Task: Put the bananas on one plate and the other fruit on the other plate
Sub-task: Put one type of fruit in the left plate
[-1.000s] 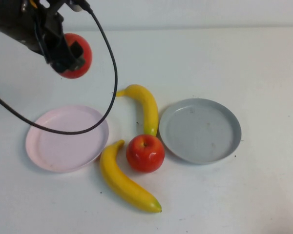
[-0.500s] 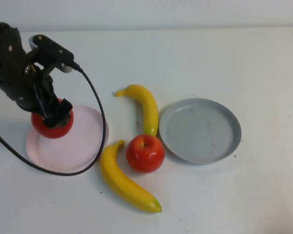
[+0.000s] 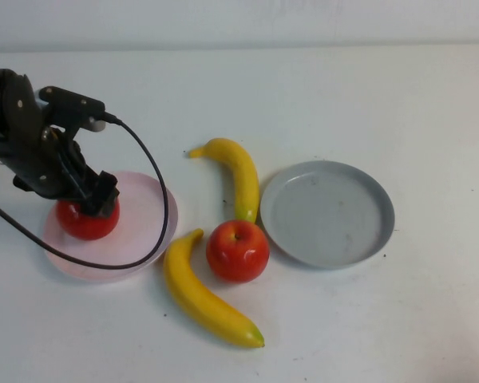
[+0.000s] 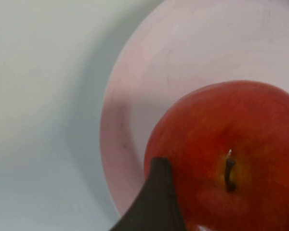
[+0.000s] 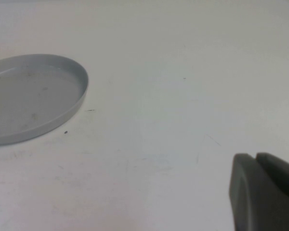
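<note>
My left gripper [image 3: 92,203] grips a red apple [image 3: 86,223] and holds it down at the left half of the pale pink plate [image 3: 148,211]. The left wrist view shows that apple [image 4: 231,159] stem up, one dark finger [image 4: 156,202] against its side, above the pink plate [image 4: 183,57]. A second red apple [image 3: 237,250] lies on the table between the plates. One banana [image 3: 238,174] lies behind it, the other banana [image 3: 199,295] in front of it. The grey plate [image 3: 327,212] holds nothing. My right gripper [image 5: 257,159] is shut, low over bare table beside the grey plate [image 5: 29,96].
A black cable [image 3: 156,191] loops from the left arm across the pink plate. White tabletop stretches to the right of the grey plate and along the back.
The left arm has come down from the back left with the apple, from high above the table to the pink plate. The other fruit and the plates have not moved.
</note>
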Action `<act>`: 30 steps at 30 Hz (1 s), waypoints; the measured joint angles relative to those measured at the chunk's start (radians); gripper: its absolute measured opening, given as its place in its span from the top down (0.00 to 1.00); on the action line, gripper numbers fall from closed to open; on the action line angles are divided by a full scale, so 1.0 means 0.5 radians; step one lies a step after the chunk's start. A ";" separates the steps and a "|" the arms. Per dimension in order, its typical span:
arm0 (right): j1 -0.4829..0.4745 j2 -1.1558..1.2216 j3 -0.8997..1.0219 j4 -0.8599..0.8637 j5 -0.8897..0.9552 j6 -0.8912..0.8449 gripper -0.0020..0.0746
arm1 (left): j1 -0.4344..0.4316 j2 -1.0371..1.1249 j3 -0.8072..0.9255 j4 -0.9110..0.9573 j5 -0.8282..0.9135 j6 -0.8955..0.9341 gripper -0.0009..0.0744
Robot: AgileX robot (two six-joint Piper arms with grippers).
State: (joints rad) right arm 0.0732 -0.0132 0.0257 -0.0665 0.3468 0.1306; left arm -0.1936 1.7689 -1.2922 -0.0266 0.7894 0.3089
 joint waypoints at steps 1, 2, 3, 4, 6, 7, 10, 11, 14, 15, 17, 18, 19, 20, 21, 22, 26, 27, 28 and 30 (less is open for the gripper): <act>0.000 0.000 0.000 0.000 0.000 0.000 0.99 | 0.000 0.000 0.000 0.000 -0.009 -0.010 0.22; 0.000 0.000 0.000 0.000 0.000 0.000 0.99 | 0.004 0.000 0.000 0.000 -0.012 -0.014 0.22; 0.000 0.000 0.000 0.000 0.000 0.000 0.99 | 0.004 0.000 0.000 0.000 -0.016 -0.014 0.22; 0.000 0.000 0.000 0.000 0.000 0.000 0.99 | 0.004 0.001 0.000 0.000 -0.016 -0.019 0.22; 0.000 0.000 0.000 0.000 0.000 0.000 0.99 | 0.004 0.014 0.000 0.000 -0.011 -0.022 0.21; 0.000 0.000 0.000 0.000 0.000 0.000 0.99 | 0.004 0.017 0.000 0.000 -0.011 -0.022 0.20; 0.000 0.000 0.000 0.000 0.000 0.000 0.99 | 0.004 0.019 0.000 0.000 -0.011 -0.022 0.15; 0.000 0.000 0.000 0.000 0.000 0.000 0.99 | 0.004 0.019 0.000 0.000 -0.011 -0.022 0.13; 0.000 0.000 0.000 0.000 0.000 0.000 0.99 | 0.004 -0.017 0.000 0.000 -0.011 -0.022 0.10; 0.000 0.000 0.000 0.000 0.000 0.000 0.99 | 0.004 -0.044 0.000 0.000 -0.016 -0.022 0.10; 0.000 0.000 0.000 0.000 0.000 0.000 0.99 | 0.004 -0.101 0.000 0.000 -0.020 -0.022 0.10; 0.000 0.000 0.000 0.000 0.000 0.000 0.99 | 0.004 -0.128 0.000 0.000 -0.020 -0.022 0.10; 0.000 0.000 0.000 0.000 0.000 0.000 0.99 | 0.004 -0.162 0.000 0.000 -0.020 -0.022 0.10; 0.000 0.000 0.000 0.000 0.000 0.000 0.99 | 0.004 -0.197 0.000 0.000 -0.021 -0.022 0.10; 0.000 0.000 0.000 0.000 0.000 0.000 0.99 | 0.004 -0.234 0.000 -0.004 -0.021 -0.022 0.10; 0.000 0.000 0.000 0.000 0.000 0.000 0.99 | 0.004 -0.265 0.000 -0.015 -0.021 -0.022 0.10; 0.000 0.000 0.000 0.000 0.000 0.000 0.99 | -0.062 -0.413 0.000 -0.144 -0.005 0.165 0.10; 0.000 0.000 0.000 0.000 0.000 0.000 0.99 | -0.095 -0.428 0.000 -0.182 0.004 0.251 0.11; 0.000 0.000 0.000 0.000 0.000 0.000 0.99 | -0.146 -0.446 0.000 -0.256 0.023 0.376 0.11; 0.000 0.000 0.000 0.000 0.000 0.000 0.99 | -0.275 -0.460 0.000 -0.411 0.077 0.623 0.13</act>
State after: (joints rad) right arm 0.0732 -0.0132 0.0257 -0.0665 0.3468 0.1306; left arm -0.3312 1.5388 -1.2922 -0.2323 0.8281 0.6203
